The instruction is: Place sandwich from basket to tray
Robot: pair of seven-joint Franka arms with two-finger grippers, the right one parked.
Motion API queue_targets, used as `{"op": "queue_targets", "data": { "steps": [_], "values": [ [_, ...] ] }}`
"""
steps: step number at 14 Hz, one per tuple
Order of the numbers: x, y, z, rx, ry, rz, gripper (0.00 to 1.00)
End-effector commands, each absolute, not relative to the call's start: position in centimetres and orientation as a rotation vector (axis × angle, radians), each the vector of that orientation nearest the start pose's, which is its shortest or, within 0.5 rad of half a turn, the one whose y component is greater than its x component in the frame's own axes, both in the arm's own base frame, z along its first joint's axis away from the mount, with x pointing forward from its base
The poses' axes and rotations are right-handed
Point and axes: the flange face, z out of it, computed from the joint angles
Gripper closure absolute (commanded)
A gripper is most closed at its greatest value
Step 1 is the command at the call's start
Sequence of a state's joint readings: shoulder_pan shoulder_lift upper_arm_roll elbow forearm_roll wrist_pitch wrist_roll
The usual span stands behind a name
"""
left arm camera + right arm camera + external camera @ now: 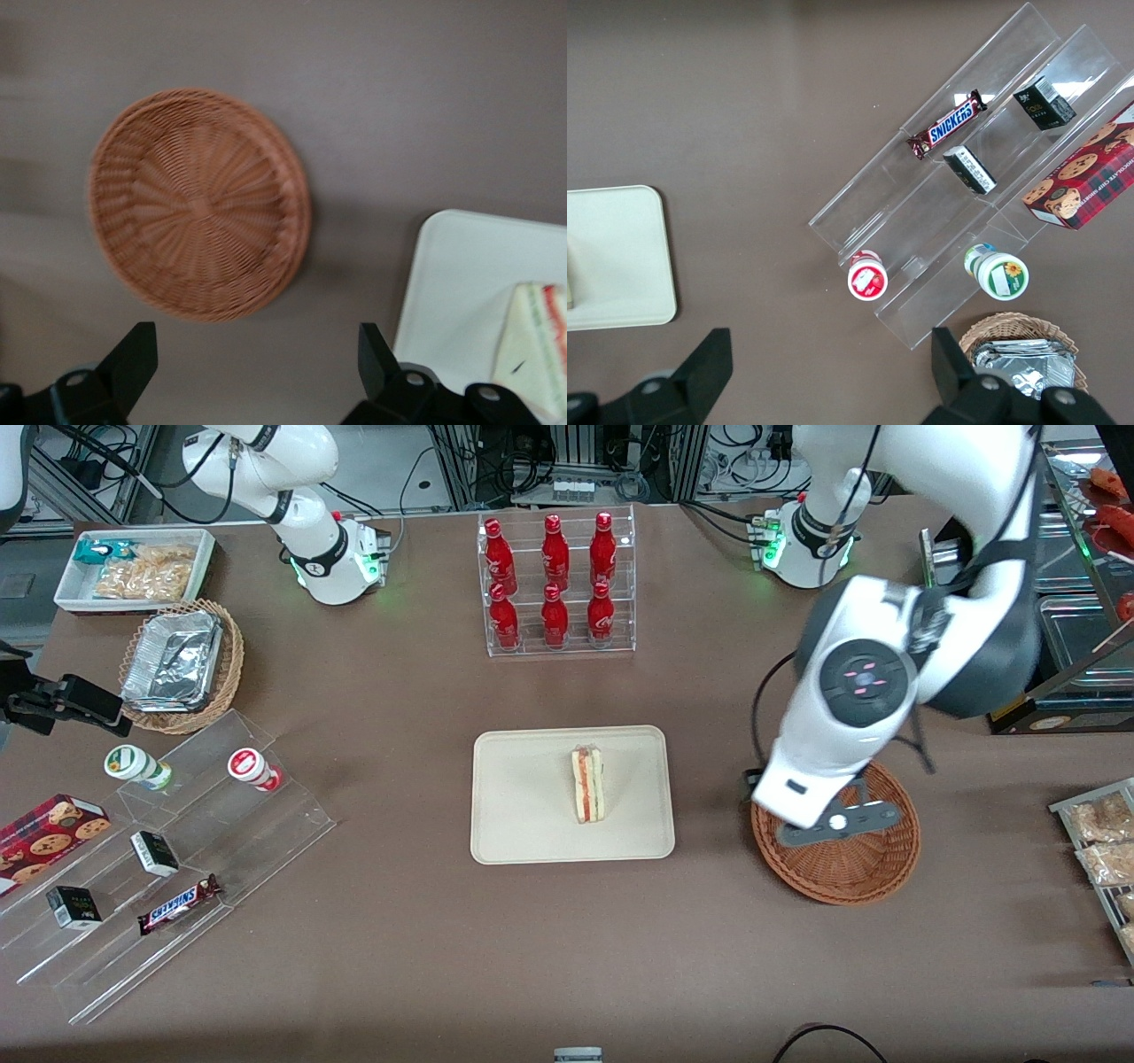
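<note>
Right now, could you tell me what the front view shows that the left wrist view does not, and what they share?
Of the two, only the front view shows the acrylic rack of red bottles, the Snickers bar, the cookie box and the tan basket of foil trays. Only the left wrist view shows the whole inside of the reddish-brown basket, with nothing in it, and the claw open above the table. Both show that basket, the cream tray and the sandwich lying on the tray.
</note>
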State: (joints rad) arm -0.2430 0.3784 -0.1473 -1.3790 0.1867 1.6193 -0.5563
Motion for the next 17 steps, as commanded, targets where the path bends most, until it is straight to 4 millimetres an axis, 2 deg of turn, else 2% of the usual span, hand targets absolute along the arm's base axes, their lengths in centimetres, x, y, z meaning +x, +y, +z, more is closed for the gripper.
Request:
{"op": "queue_targets", "data": {
  "steps": [1, 2, 5, 7, 9, 12, 17],
  "values": [
    [59.5, -17.9, 53.1, -2.992, -0.154, 0.161, 0.00],
    [59.0, -15.7, 54.8, -3.023, -0.114, 0.179, 0.00],
    [55.9, -11.5, 59.5, -3.020, -0.036, 0.206, 0.00],
    [53.3, -9.8, 62.5, -3.022, -0.080, 0.242, 0.00],
    [50.9, -9.0, 64.9, -3.059, -0.059, 0.265, 0.00],
    [49.5, -8.4, 66.8, -3.065, 0.062, 0.236, 0.00],
    [49.6, -8.5, 66.9, -3.062, 0.068, 0.220, 0.00]
  ]
}}
